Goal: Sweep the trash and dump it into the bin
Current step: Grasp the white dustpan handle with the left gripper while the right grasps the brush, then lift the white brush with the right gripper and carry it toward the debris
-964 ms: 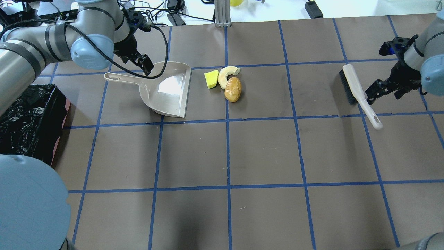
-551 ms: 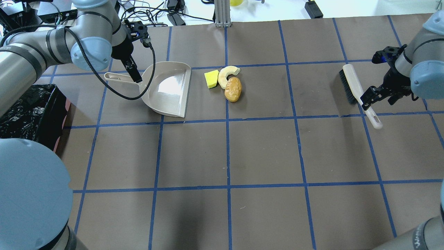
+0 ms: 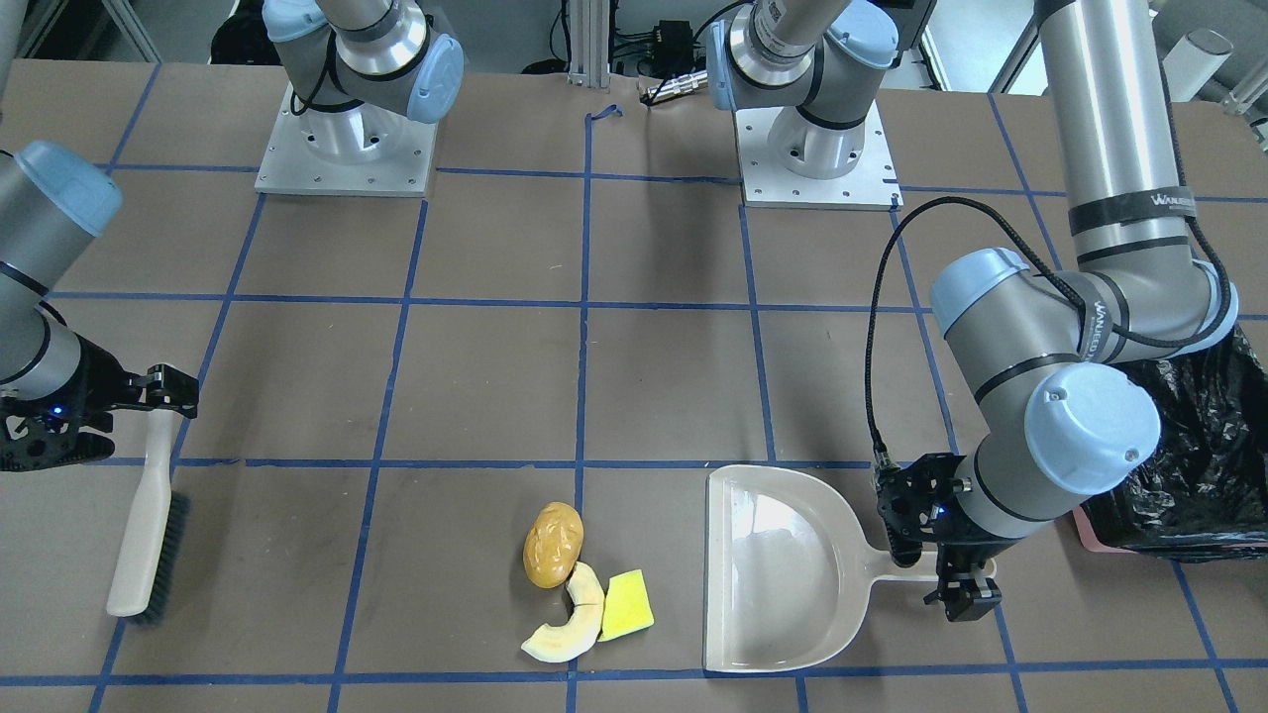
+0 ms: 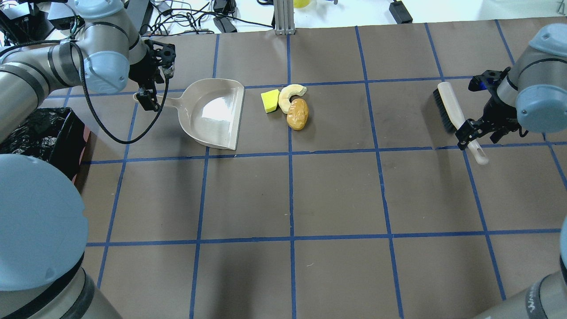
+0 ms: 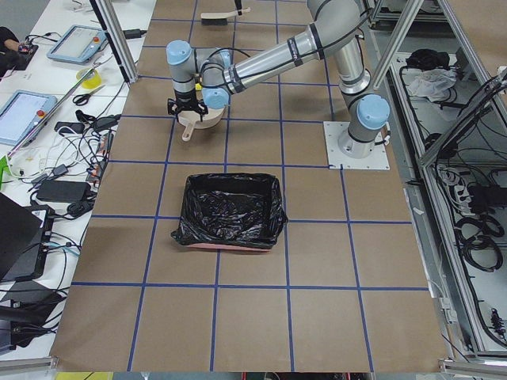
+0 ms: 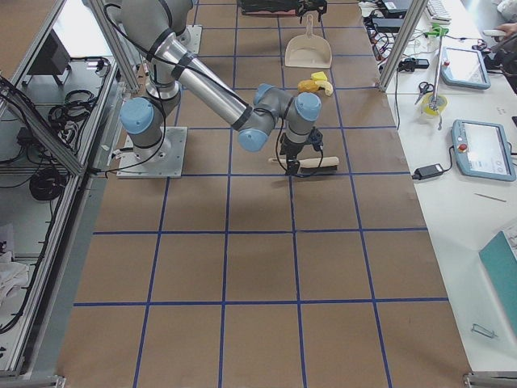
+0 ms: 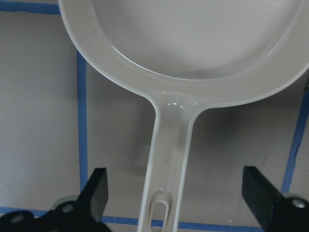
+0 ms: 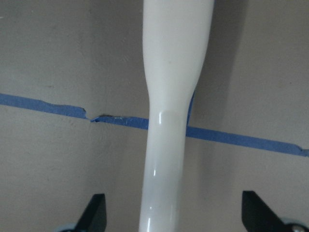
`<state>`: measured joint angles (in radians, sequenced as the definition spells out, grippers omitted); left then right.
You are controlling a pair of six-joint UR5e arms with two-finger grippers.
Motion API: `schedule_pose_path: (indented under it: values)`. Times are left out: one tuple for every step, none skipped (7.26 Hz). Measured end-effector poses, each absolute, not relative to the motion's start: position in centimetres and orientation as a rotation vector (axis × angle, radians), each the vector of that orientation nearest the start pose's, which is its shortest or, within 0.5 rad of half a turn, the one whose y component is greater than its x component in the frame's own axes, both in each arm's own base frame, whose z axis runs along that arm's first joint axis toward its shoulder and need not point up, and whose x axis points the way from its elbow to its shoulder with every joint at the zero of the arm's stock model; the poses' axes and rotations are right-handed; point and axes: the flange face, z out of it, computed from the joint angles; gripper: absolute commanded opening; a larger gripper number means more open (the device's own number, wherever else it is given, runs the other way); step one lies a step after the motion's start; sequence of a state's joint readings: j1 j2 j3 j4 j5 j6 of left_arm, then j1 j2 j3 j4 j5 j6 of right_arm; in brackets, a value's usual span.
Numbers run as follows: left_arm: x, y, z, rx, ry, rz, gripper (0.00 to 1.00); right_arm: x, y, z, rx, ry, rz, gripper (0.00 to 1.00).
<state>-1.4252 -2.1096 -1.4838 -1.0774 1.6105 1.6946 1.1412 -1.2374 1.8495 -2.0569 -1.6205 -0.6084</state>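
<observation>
The trash lies together on the brown mat: an orange-brown potato-like oval [image 4: 297,114], a pale crescent rind [image 4: 290,95] and a yellow wedge [image 4: 269,101]. A beige dustpan [image 4: 212,113] lies just left of them with its open edge toward them. My left gripper [image 4: 149,94] is open and hovers above the dustpan handle [image 7: 169,159] near its end, not closed on it. My right gripper [image 4: 476,135] is open and hovers above the white handle [image 8: 174,96] of a black-bristled brush [image 4: 452,108] lying at the right. The bin [image 4: 40,141], pink with a black bag, stands at the left edge.
The bin also shows in the exterior left view [image 5: 230,210], with bare mat around it. Cables and a metal post [image 4: 283,17] sit beyond the mat's far edge. Both arm bases [image 3: 817,149] are bolted on the robot's side.
My left gripper has moved left from the pan's rim to the end of the dustpan handle. My right gripper has moved in over the brush handle. Dustpan, brush and trash have not moved.
</observation>
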Motion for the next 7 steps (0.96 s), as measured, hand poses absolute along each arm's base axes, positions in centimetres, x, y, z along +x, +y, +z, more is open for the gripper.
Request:
schedule_pose_path:
  values:
    - [-3.0,-68.9,25.5,2.212,2.149,0.018,1.00,-11.0,-54.9,22.5,-0.279,3.099,0.218,0.79]
    - [-2.9,-69.1,25.4,2.238,2.115,0.017,1.00,-11.0,-54.8,22.5,-0.274,3.098,0.224,0.71]
    - [-2.8,-69.1,25.1,2.247,2.107,0.020,1.00,-11.0,-54.8,22.5,-0.270,3.098,0.226,0.70]
    - [-2.6,-69.0,24.8,2.241,2.120,0.026,1.00,-11.0,-54.8,22.5,-0.268,3.098,0.225,0.69]
    - [-2.2,-69.0,24.4,2.223,2.147,0.031,1.00,-11.0,-54.8,22.5,-0.267,3.099,0.224,0.67]
    - [-2.0,-68.8,23.9,2.210,2.171,0.037,1.00,-11.0,-54.9,22.6,-0.263,3.101,0.220,0.64]
    - [-1.9,-68.5,23.3,2.204,2.182,0.041,1.00,-11.0,-54.9,22.6,-0.260,3.103,0.216,0.63]
